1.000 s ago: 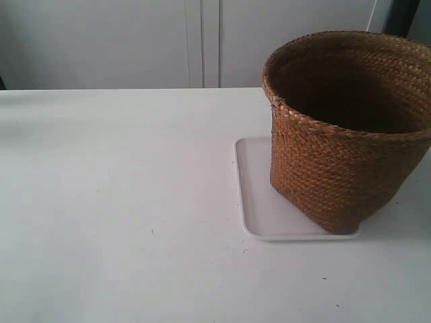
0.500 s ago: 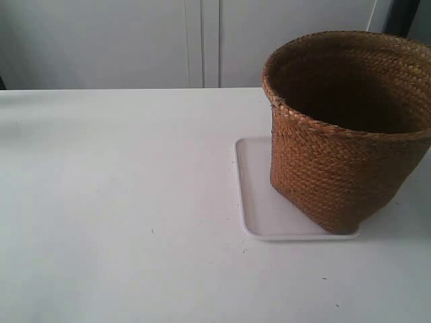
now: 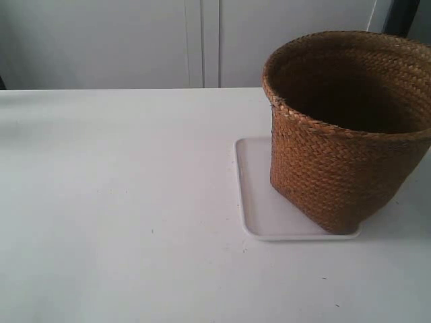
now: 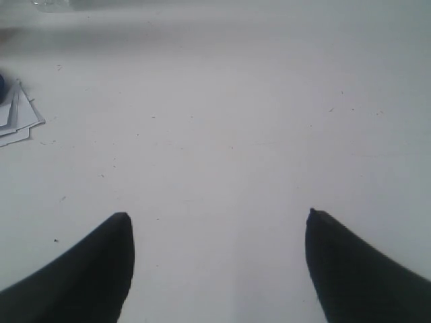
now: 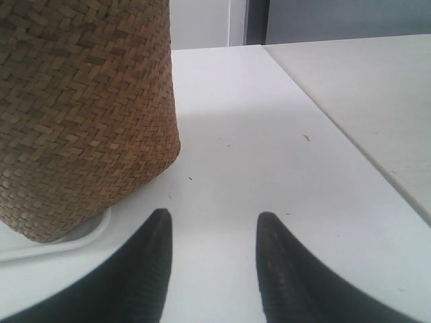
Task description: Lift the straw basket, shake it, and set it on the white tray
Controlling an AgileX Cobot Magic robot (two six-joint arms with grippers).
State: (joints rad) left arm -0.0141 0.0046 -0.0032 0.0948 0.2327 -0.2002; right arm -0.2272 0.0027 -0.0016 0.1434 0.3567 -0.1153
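Brown straw basket (image 3: 337,175) stands upright on white tray (image 3: 256,198).

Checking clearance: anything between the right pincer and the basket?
No loose item. In the right wrist view, only bare table and the tray's rim lie between the right pincer and the basket.

This looks like a work room or a lab, more than a home. A big, plain white table (image 3: 121,202) fills most of it. Behind the table are tall, flat, pale cupboard doors (image 3: 202,40). Another pale table (image 5: 363,87) stands just beside the first one. Some sheets of paper (image 4: 17,118) lie on the white table. The straw basket (image 3: 337,168) stands on the white tray (image 3: 259,202).
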